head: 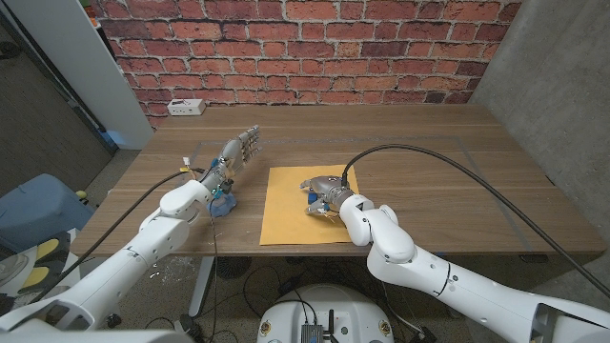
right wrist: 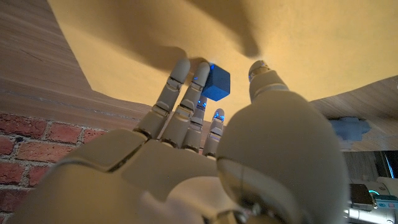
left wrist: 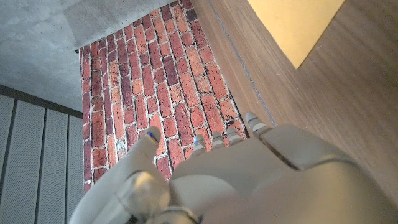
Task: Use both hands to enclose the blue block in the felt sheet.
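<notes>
The tan felt sheet point(head: 286, 217) lies flat on the wooden table point(head: 448, 143), also seen as the felt sheet point(right wrist: 323, 43) and one corner of the sheet point(left wrist: 295, 25). My right hand point(head: 322, 196) hovers over the sheet's right half and partly hides the block in the head view. The small blue block point(right wrist: 216, 84) sits at my right hand's point(right wrist: 205, 143) fingertips point(right wrist: 200, 74); the thumb stands a little apart from it. My left hand point(head: 241, 148) is raised left of the sheet with its fingers stretched out and nothing in it; the wrist view shows the left hand point(left wrist: 236, 174) from behind.
A small blue-grey object point(head: 222, 202) lies on the table by my left forearm, also seen as the blue-grey object point(right wrist: 351, 127). A white power strip point(head: 186, 107) sits at the back left corner. A black cable point(head: 429, 152) arcs over the right half.
</notes>
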`<state>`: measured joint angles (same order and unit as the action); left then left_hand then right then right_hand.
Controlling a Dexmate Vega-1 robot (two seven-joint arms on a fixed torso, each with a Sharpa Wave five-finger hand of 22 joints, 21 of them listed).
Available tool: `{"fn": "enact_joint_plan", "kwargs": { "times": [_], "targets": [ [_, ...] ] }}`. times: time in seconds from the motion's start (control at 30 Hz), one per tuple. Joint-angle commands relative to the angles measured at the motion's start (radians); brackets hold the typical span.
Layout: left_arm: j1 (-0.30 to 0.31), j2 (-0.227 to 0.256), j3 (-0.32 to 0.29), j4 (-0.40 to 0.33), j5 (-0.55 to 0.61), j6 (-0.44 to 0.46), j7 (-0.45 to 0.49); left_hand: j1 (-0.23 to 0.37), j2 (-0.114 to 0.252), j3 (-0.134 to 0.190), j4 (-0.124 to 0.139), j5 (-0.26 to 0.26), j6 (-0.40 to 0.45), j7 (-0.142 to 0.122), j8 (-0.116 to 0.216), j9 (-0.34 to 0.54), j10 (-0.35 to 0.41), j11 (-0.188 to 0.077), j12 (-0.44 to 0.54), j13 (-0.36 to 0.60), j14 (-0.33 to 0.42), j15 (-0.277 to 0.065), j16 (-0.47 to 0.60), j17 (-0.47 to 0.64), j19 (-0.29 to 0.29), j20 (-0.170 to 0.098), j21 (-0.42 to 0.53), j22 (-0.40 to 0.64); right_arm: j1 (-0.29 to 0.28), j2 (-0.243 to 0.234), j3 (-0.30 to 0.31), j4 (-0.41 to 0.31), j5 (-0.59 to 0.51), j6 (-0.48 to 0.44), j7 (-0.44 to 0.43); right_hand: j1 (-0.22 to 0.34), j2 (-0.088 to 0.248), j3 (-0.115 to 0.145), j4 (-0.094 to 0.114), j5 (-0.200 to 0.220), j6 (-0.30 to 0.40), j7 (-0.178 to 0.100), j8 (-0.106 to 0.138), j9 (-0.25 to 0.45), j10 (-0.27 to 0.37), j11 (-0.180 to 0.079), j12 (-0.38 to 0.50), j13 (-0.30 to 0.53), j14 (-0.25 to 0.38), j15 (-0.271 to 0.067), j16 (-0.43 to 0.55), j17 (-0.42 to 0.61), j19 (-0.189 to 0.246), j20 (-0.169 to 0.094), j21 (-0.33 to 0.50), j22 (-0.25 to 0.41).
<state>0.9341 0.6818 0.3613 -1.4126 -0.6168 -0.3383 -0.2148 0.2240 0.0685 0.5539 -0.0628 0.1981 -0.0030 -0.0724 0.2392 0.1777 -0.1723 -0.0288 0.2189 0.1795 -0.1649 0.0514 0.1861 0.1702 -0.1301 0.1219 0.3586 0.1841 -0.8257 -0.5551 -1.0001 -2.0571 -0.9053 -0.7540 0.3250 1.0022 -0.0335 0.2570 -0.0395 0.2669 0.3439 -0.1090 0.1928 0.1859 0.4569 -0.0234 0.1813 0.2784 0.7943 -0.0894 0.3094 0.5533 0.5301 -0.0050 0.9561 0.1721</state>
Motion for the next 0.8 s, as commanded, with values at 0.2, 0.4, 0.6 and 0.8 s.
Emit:
{"fn": "enact_joint_plan", "kwargs": {
  "times": [0.2, 0.4, 0.6, 0.8],
  "targets": [
    [0.066, 0.178, 0.026, -0.276, 0.437, 0.141, 0.299, 0.099, -0.001, 0.024, -0.089, -0.015, 0.123, -0.004, 0.026, 0.009, 0.081, 0.016, 0.026, 0.008, 0.051, 0.031, 0.012, 0.006, 0.005, 0.055, -0.017, 0.005, -0.072, -0.023, 0.036, -0.047, 0.002, -0.023, -0.174, -0.020, 0.011, 0.006, 0.011, 0.011, 0.034, 0.007, 0.011, 0.004, -0.015, -0.002, 0.010, -0.002, -0.025, -0.061, -0.007, 0.005, -0.005, 0.009, -0.008, 0.004],
    [0.081, 0.254, 0.036, -0.392, 0.568, 0.229, 0.314, 0.164, -0.017, 0.030, -0.118, -0.018, 0.216, 0.004, 0.055, 0.014, 0.103, 0.028, 0.026, 0.011, 0.050, 0.042, 0.005, 0.007, -0.012, 0.070, -0.035, 0.006, -0.095, -0.035, 0.043, -0.072, -0.016, -0.053, -0.191, -0.022, 0.011, 0.008, 0.009, 0.015, 0.054, 0.015, 0.016, 0.004, -0.028, -0.005, 0.010, -0.004, -0.043, -0.058, -0.015, 0.005, -0.013, 0.014, -0.014, 0.004],
    [0.093, 0.323, 0.044, -0.497, 0.670, 0.304, 0.290, 0.191, -0.033, 0.029, -0.122, -0.017, 0.234, 0.011, 0.061, 0.017, 0.109, 0.030, 0.025, 0.012, 0.050, 0.051, 0.004, 0.007, -0.025, 0.077, -0.046, 0.006, -0.127, -0.055, 0.048, -0.113, -0.053, -0.101, -0.192, -0.022, 0.007, 0.011, 0.003, 0.020, 0.082, 0.018, 0.022, 0.005, -0.024, -0.008, 0.016, -0.006, -0.065, -0.060, -0.025, 0.003, -0.029, 0.018, -0.024, 0.004],
    [0.103, 0.377, 0.048, -0.582, 0.737, 0.363, 0.248, 0.255, -0.051, 0.032, -0.123, -0.014, 0.263, -0.024, 0.068, 0.021, 0.105, 0.016, 0.017, 0.013, 0.034, 0.055, 0.000, 0.008, -0.036, 0.076, -0.062, 0.005, -0.163, -0.073, 0.056, -0.145, -0.083, -0.139, -0.193, -0.025, 0.001, 0.014, -0.004, 0.028, 0.094, 0.016, 0.018, 0.006, -0.028, -0.016, 0.020, -0.008, -0.140, -0.053, -0.055, 0.002, -0.075, 0.040, -0.047, 0.003]
  ]
}}
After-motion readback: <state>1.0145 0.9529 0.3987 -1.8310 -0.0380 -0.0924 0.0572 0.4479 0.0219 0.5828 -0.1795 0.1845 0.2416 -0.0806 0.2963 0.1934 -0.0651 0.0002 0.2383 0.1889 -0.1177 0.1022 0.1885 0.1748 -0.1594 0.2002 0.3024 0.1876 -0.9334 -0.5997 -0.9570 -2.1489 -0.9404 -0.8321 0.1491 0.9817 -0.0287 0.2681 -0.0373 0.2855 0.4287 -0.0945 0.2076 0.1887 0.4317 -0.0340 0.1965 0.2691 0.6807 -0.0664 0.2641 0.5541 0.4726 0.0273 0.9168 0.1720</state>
